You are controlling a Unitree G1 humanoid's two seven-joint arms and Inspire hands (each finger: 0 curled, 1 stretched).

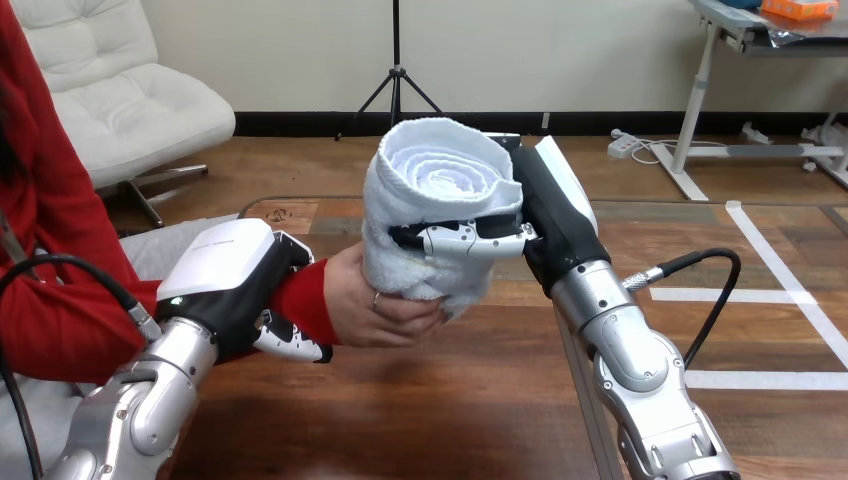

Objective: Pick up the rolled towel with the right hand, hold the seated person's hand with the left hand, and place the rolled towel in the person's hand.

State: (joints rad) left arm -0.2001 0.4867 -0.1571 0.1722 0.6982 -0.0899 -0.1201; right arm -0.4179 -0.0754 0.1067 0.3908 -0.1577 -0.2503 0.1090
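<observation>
In the head view, your right hand (555,215) at the frame's centre has its fingers curled round the rolled towel (440,180), whose lower end touches the person's hand (375,305) above the bench (420,410). At lower left, your left hand (230,280) is empty, in front of the person's red-sleeved wrist (305,300).

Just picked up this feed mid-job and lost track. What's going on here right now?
The right hand grips the rolled towel upright above the table, its fingers wrapped round the towel's middle. The left hand is empty, in front of the person's wrist at the red sleeve. The person's hand is closed round the towel's lower end, so both are on it. The robot has not let go yet.
</observation>
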